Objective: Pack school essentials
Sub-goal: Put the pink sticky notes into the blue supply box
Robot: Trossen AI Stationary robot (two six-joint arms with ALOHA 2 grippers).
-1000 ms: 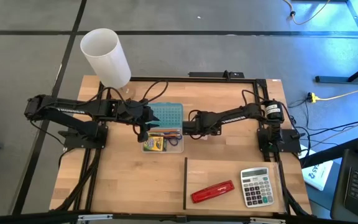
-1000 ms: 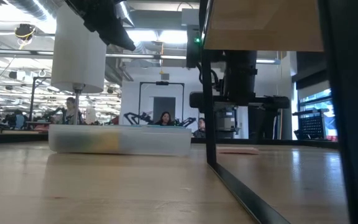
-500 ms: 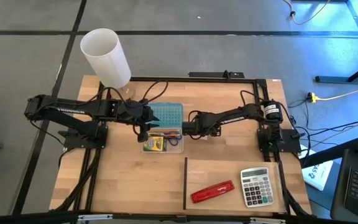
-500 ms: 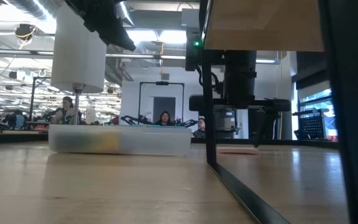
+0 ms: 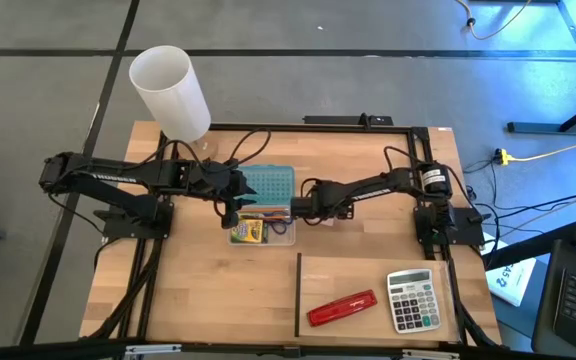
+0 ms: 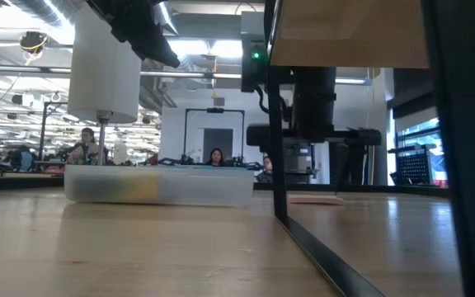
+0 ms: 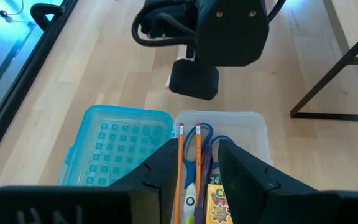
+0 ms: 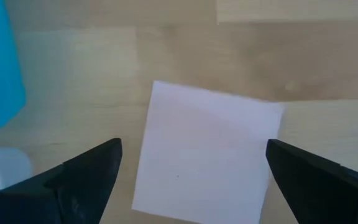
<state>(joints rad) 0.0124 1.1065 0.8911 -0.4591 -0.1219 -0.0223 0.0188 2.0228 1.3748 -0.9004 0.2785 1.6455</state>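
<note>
While the right gripper (image 8: 191, 180) hangs directly above the pink sticky-note pad (image 8: 207, 155), its fingers (image 8: 82, 171) are spread wide to either side of the square pad, which lies flat on the table (image 5: 218, 290), slightly rotated. In the high view this sits at frame centre, just right of the clear pencil case (image 5: 280, 229). Inside the case, two thin orange pencils (image 7: 180, 163), the blue-handled scissors (image 7: 205, 149) and the yellow-green crayon box (image 7: 219, 202) lie parallel along its length. The left gripper (image 7: 194, 165) hovers over the case, fingers apart. The blue lid (image 7: 120, 149) lies open beside it.
</note>
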